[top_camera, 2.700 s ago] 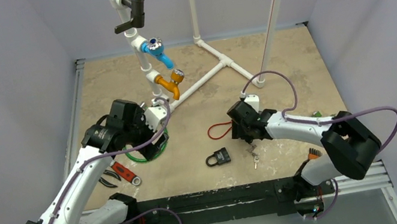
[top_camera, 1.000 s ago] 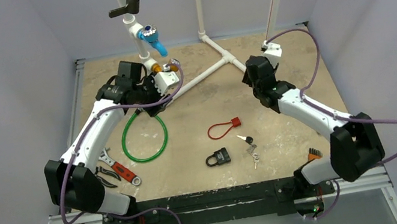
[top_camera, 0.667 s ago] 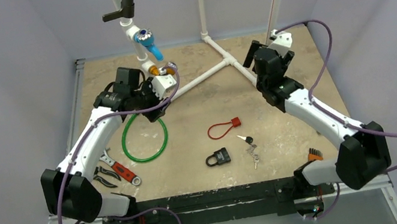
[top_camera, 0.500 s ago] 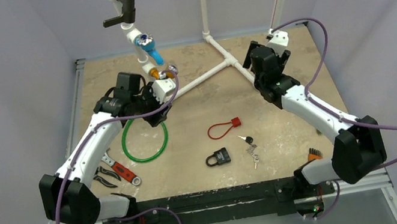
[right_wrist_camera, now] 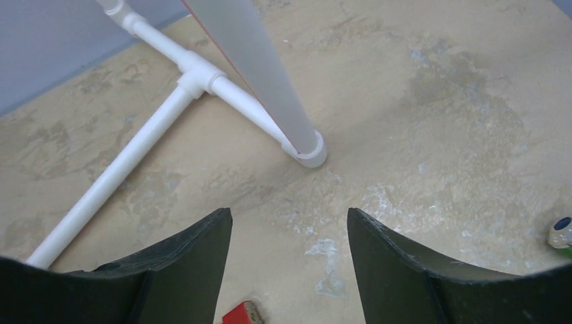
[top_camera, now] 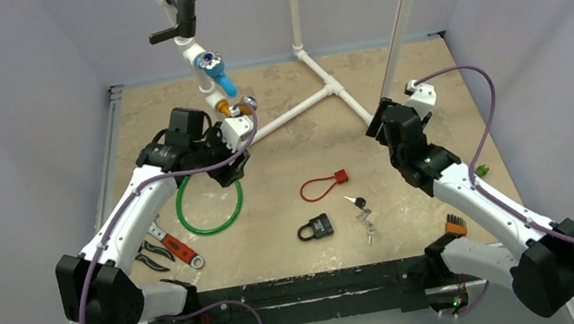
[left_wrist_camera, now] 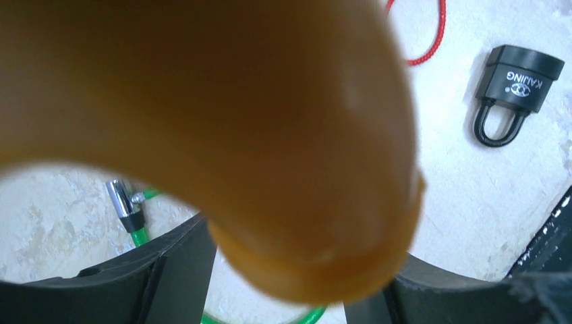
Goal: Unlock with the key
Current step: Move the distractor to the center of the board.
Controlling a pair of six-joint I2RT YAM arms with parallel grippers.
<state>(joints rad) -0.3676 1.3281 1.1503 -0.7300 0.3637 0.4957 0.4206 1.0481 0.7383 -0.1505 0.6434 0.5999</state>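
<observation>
On the table (top_camera: 285, 171), near centre: padlock (top_camera: 315, 228) lies flat with its shackle seated. The key (top_camera: 358, 202) is just right of it, not touching. Neither is held.

Right gripper (right_wrist_camera: 290, 226): jaws apart and empty, well away from the key, by the white pipe foot (right_wrist_camera: 309, 154).

Left gripper (left_wrist_camera: 297, 260): orange tap spout hangs close in front of its camera, not between its 2 jaws. Not clamped.

Judgement: fetch the key first. Pinch its black head and leave the blade free, then steady the padlock body.
</observation>
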